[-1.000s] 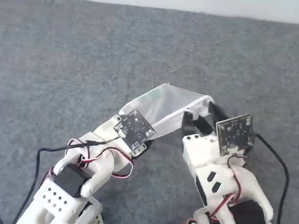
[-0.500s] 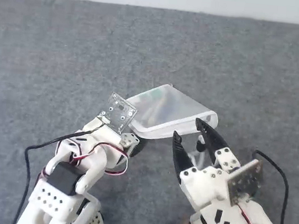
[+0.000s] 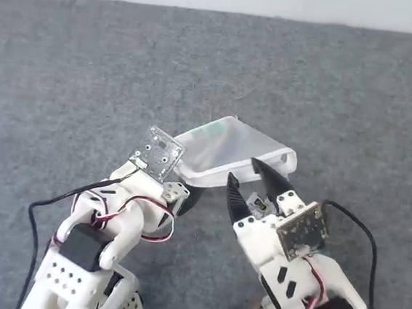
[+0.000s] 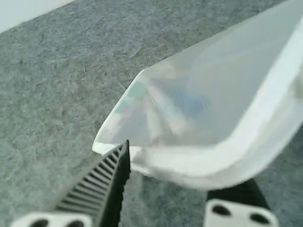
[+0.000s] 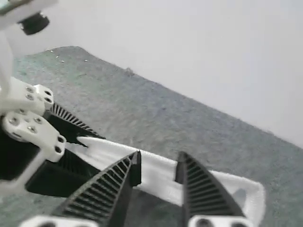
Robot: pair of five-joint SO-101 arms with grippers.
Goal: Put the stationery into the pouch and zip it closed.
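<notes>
currently the left tool (image 4: 177, 175) is open around one end of the pouch (image 3: 229, 146) on the surface (image 3: 89, 77); the right tool (image 3: 242, 170) is closing, empty, beside its near edge. risk: a sideways tug could slip the film free.

Cannot name or count the stationery (image 4: 175, 101) just ahead of the left gripper (image 4: 177, 172): blurred blue and green smears through the frosted wall of the pouch (image 4: 227, 94). Far end of the pouch cut off at the picture's edge. From above, left fingertips hidden beneath the wrist camera board (image 3: 158, 153). Beyond the right gripper (image 5: 159, 163), part of the pouch's white edge hidden behind the fingers (image 5: 113, 189); cannot tell whether zipped.
</notes>
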